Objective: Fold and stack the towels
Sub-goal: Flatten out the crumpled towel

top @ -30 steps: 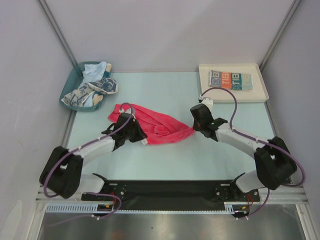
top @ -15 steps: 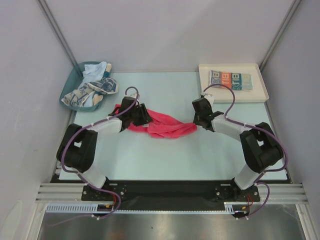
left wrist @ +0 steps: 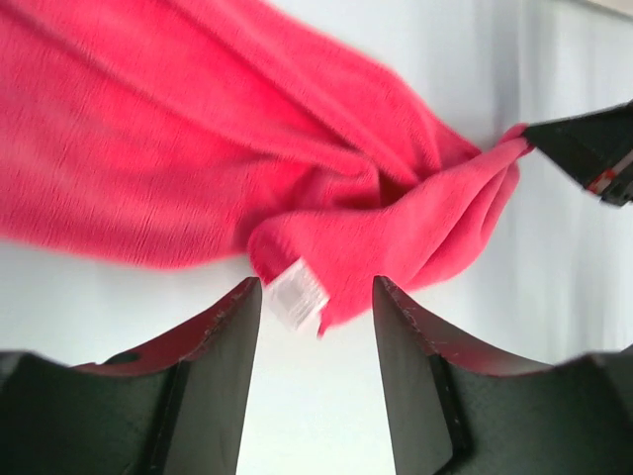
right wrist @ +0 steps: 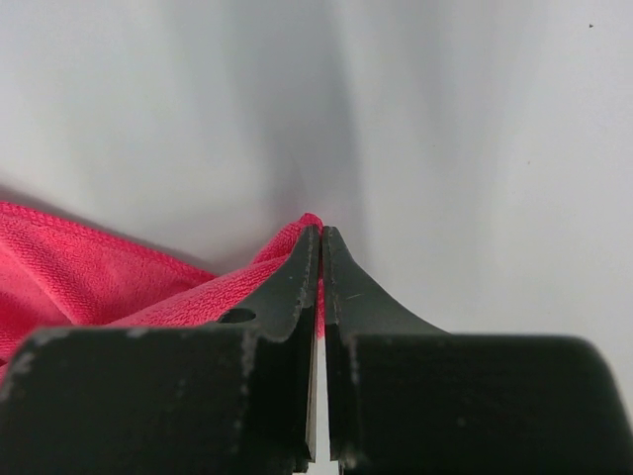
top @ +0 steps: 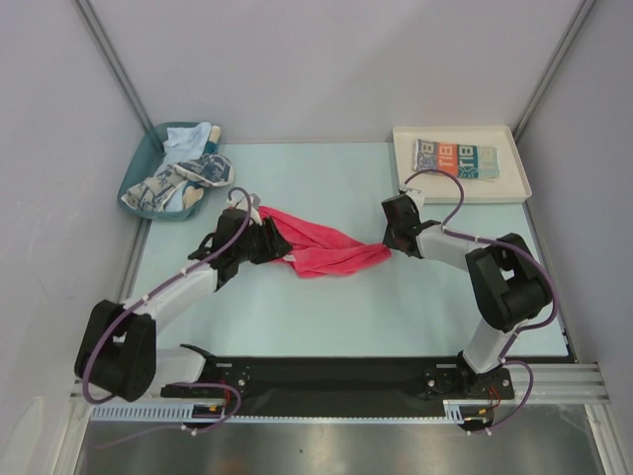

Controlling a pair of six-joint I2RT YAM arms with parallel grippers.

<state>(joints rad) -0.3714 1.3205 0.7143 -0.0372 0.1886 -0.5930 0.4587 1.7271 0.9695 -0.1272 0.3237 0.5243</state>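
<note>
The red-pink towel (top: 321,252) lies bunched across the middle of the table (top: 326,317), barring the straight line between the two arms. The left gripper (left wrist: 316,287) stands at its front, near the middle, fingers apart, with the towel's edge just beyond them. The right gripper (right wrist: 318,233) is pinched on its right tip. Bare table runs in front of the towel and behind it. The teal bin (top: 138,178) with heaped towels (top: 183,173) blocks the rear left corner, and the white tray (top: 404,163) blocks the rear right.
</note>
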